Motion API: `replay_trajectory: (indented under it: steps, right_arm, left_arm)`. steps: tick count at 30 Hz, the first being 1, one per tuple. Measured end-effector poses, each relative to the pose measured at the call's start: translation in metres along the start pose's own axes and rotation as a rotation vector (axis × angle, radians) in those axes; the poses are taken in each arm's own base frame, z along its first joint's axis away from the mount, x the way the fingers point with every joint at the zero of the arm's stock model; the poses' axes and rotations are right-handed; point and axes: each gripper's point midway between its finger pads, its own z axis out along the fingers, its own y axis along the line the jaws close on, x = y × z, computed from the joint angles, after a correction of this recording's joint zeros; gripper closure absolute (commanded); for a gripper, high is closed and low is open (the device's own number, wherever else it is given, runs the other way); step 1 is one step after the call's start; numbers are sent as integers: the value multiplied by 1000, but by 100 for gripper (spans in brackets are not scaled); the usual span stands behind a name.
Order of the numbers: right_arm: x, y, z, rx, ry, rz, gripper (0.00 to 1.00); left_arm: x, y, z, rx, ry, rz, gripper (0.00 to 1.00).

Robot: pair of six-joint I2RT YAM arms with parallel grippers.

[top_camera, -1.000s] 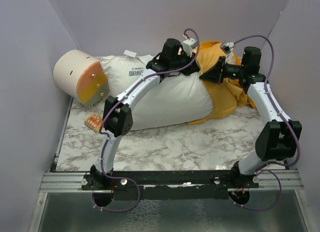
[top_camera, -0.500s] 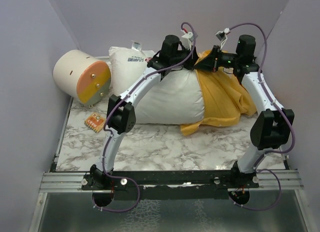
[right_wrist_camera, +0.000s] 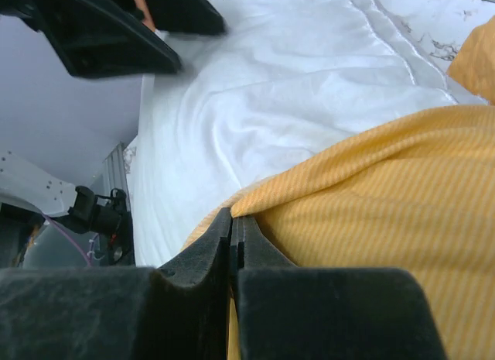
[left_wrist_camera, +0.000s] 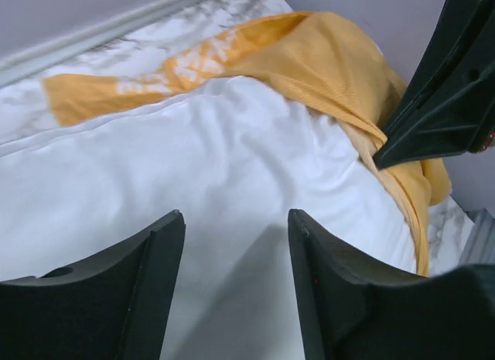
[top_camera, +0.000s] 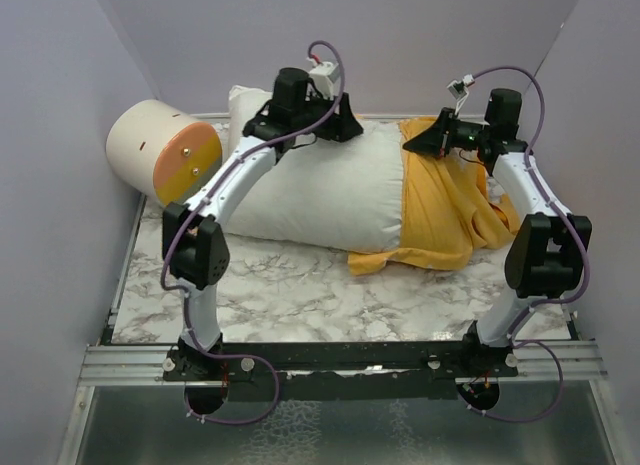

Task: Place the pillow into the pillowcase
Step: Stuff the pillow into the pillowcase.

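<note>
One white pillow (top_camera: pixel 320 190), one orange pillowcase (top_camera: pixel 445 210), one cream-and-orange cylinder (top_camera: pixel 160 165), two claws: left claw (left_wrist_camera: pixel 236 217), right claw (right_wrist_camera: pixel 233 217)

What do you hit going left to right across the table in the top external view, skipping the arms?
cream-and-orange cylinder → pillow → pillowcase, pulled over the pillow's right end.

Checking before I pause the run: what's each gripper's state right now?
Left gripper: open, holding nothing, over the pillow.
Right gripper: closed on the pillowcase.
</note>
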Motion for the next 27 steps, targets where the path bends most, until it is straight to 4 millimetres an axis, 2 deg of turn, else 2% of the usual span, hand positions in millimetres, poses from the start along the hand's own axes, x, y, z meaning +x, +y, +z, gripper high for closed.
replay_trajectory:
  steps: [3, 4, 5, 6, 9, 11, 12, 15, 16, 18, 20, 22, 24, 25, 27]
  right_arm:
    - [-2, -2, 1, 4, -1, -6, 99]
    - [-4, -3, 1, 5, -3, -11, 99]
    - [-7, -3, 1, 6, -5, -17, 99]
    - [-10, -3, 1, 8, -7, -23, 99]
    - [-20, 0, 1, 8, -16, -50, 99]
    - [-26, 3, 1, 7, -21, -66, 99]
    - [-30, 4, 1, 8, -23, -72, 99]
    - [-35, 2, 5, 13, -21, -74, 99]
    - [-36, 2, 7, 13, -17, -70, 99]
    - [-38, -1, 12, 11, -9, -65, 99]
    - [-43, -3, 20, 12, -1, -67, 99]
    - [-47, -4, 29, 15, 7, -79, 99]
    - [-53, -3, 41, 16, 16, -95, 99]
    - [-53, -2, 46, 16, 22, -100, 99]
    - [-54, 2, 60, 20, 34, -121, 99]
  left_arm:
    - [-20, 15, -55, -89, -56, 50, 24]
    - [-24, 18, -75, -118, -78, 73, 15]
    - [-24, 21, -94, -146, -91, 87, 6]
    - [-22, 22, -118, -179, -112, 106, 1]
    - [4, 31, -168, -259, -126, 106, 1]
    - [26, 50, -198, -323, -134, 72, 1]
    - [39, 68, -214, -373, -133, 34, 1]
    - [76, 118, -243, -501, -127, -96, 1]
    - [90, 129, -246, -524, -116, -142, 1]
    - [113, 139, -241, -528, -85, -211, 4]
    - [124, 142, -230, -495, -65, -251, 19]
    - [125, 145, -217, -457, -61, -273, 43]
    - [126, 145, -201, -413, -43, -284, 63]
    - [128, 142, -190, -387, -26, -286, 70]
    - [132, 130, -165, -334, 15, -265, 73]
